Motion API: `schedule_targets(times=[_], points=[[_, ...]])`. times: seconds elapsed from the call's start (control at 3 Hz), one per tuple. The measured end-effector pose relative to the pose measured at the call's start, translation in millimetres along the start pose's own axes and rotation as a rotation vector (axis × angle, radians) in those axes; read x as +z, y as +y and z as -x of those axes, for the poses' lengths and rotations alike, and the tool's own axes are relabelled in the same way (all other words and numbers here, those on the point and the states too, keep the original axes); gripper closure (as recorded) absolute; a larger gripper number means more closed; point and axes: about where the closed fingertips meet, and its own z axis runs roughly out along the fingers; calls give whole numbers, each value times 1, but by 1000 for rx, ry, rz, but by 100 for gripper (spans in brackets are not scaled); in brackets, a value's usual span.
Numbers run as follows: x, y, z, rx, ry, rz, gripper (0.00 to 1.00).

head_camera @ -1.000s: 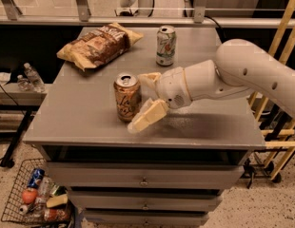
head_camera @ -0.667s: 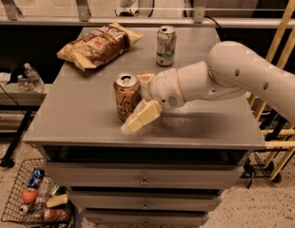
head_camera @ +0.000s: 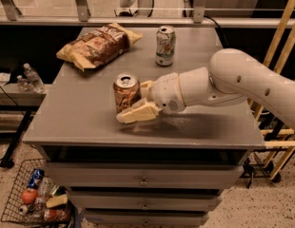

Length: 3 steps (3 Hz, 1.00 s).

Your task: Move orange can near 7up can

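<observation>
The orange can point(head_camera: 125, 92) stands upright on the grey table point(head_camera: 81, 122), left of centre. The 7up can point(head_camera: 165, 45) stands upright toward the back of the table, to the right of and behind the orange can. My gripper point(head_camera: 133, 102) is at the orange can's right side, low over the table. It is partly closed and still closing: one pale finger point(head_camera: 138, 112) reaches in front of the can's base, and the other point(head_camera: 146, 86) lies behind the can's right side. The can is not lifted.
A brown chip bag point(head_camera: 97, 45) lies at the back left of the table. Drawers sit below the table top. A wire basket point(head_camera: 35, 198) with items is on the floor at the left. A wooden frame point(head_camera: 280, 42) stands at the right.
My gripper has moved left, closer onto the orange can, with its front finger now reaching across the can's base. The cans and the bag have not moved.
</observation>
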Motion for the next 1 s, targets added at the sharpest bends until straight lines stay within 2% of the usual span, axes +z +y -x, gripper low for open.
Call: schedule_targets(times=[0.33, 0.67, 1.0], points=[[-15, 0, -8, 11, 16, -30, 63], [-53, -4, -3, -4, 27, -114, 88], [-110, -11, 10, -24, 23, -247, 100]])
